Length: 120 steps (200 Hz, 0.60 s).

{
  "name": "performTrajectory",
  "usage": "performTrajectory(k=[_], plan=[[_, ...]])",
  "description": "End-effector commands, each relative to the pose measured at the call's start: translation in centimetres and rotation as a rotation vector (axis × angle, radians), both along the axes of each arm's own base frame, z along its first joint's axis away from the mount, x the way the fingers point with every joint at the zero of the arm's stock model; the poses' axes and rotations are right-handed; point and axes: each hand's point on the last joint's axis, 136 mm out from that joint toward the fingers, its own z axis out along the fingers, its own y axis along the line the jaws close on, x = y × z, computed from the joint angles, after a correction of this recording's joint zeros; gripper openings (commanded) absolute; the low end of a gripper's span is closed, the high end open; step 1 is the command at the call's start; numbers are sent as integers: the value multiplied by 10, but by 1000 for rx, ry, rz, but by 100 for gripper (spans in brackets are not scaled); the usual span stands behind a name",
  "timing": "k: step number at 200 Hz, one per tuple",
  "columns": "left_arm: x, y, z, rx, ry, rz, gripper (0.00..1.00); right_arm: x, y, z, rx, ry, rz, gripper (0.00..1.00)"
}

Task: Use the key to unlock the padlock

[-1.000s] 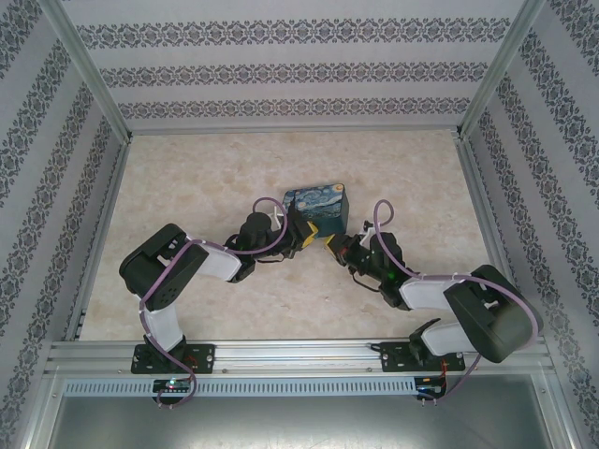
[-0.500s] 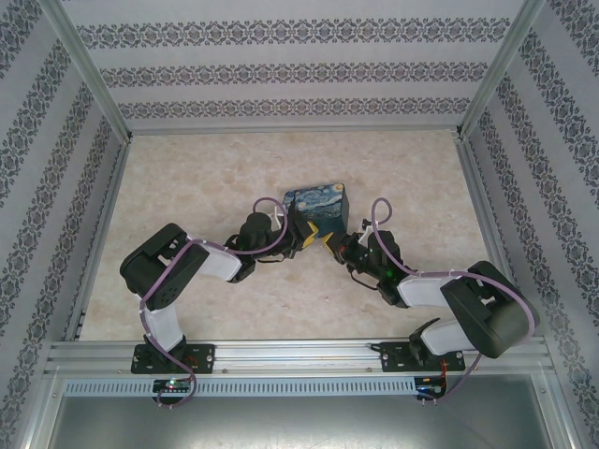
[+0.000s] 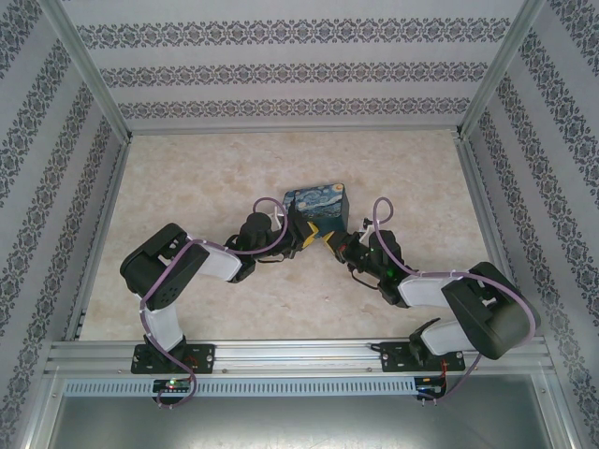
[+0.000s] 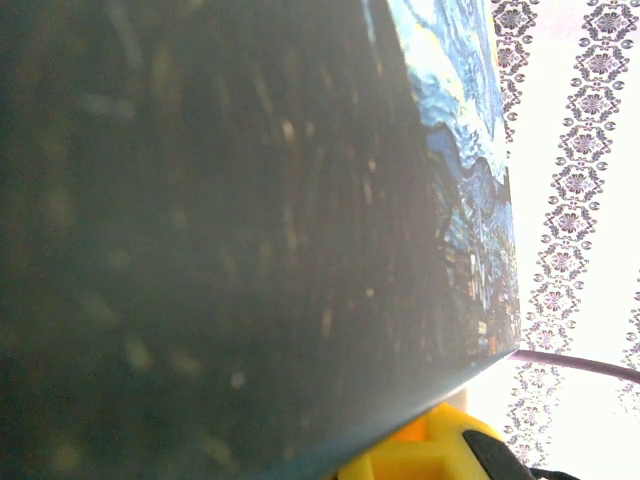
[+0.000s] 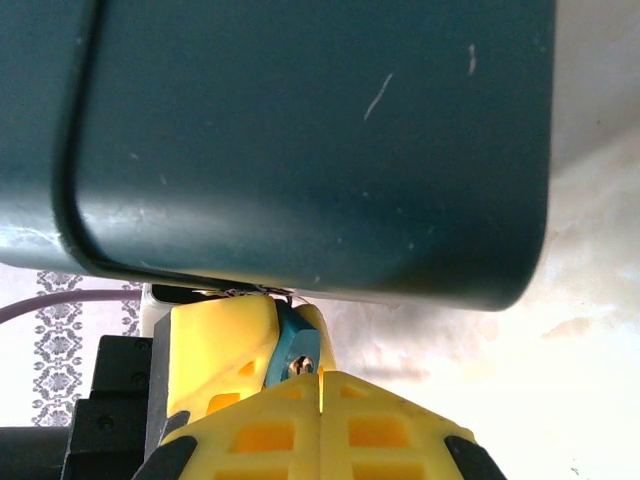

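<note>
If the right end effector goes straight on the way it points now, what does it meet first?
Most likely the padlock, the small blue piece directly at the tips of the right end effector; the dark side of the box lies behind it.

- The left arm (image 3: pixel 173 271) folds with its elbow out to the left and its forearm reaching right.
- The left gripper (image 3: pixel 299 239) has its yellow fingers clamped on the padlock (image 5: pixel 293 340).
- The right arm (image 3: pixel 440 290) bends the opposite way.
- The right gripper (image 5: pixel 320 385) has its fingertips pressed together, just beside the left's.
</note>
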Motion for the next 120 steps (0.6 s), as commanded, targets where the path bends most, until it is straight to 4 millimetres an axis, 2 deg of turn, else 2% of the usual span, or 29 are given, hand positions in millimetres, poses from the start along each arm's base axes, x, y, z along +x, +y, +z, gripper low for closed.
performTrajectory(k=[1, 120], plan=[[1, -4, 14, -41, -56, -14, 0, 6, -3, 15, 26, -47, -20, 0], [-2, -12, 13, -37, -54, -35, 0, 12, 3, 22, 38, -59, -6, 0]])
